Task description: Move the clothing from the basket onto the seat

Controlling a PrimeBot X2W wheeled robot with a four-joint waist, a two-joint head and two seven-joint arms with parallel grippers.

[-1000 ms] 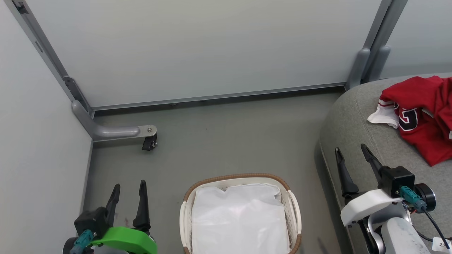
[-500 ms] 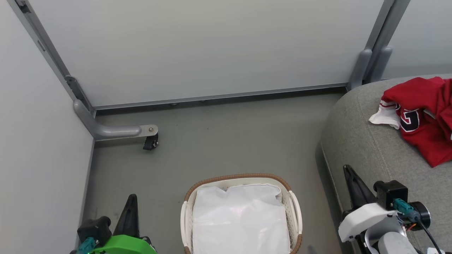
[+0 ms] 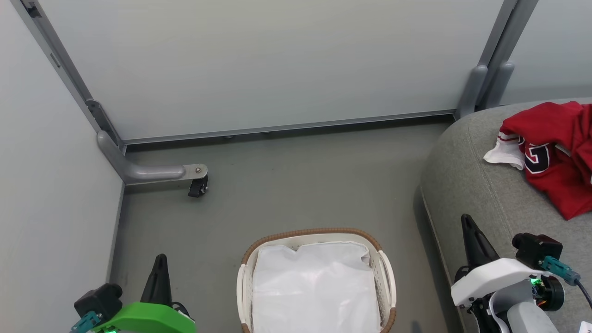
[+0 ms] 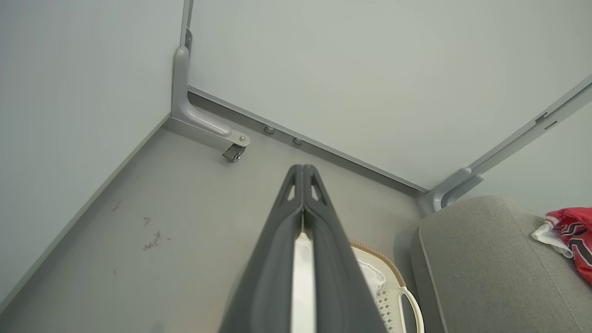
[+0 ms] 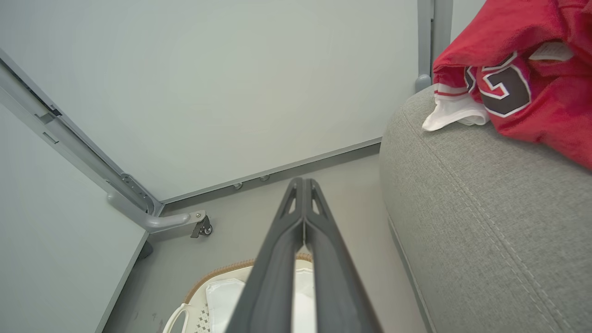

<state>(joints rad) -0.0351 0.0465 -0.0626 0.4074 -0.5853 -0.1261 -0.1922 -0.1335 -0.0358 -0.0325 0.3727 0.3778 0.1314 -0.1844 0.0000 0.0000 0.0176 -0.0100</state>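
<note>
Got red clothing (image 3: pixel 555 175) rumpled on the grey seat (image 3: pixel 467 185), white sleeve and dark block letter showing. Seeing left hand (image 3: pixel 160 260) and right hand (image 3: pixel 466 223) pressed together, pinching nothing.

Bright, even, diffuse lighting: a faint soft shadow lies on the floor (image 3: pixel 300 185) along the base of the seat (image 3: pixel 471 185), just left of the right gripper (image 3: pixel 465 220); the white liner (image 3: pixel 314 286) farther left is nearly washed out; the wrist views blur the near fingers (image 5: pixel 277 277) and stretch toward the edges.
</note>
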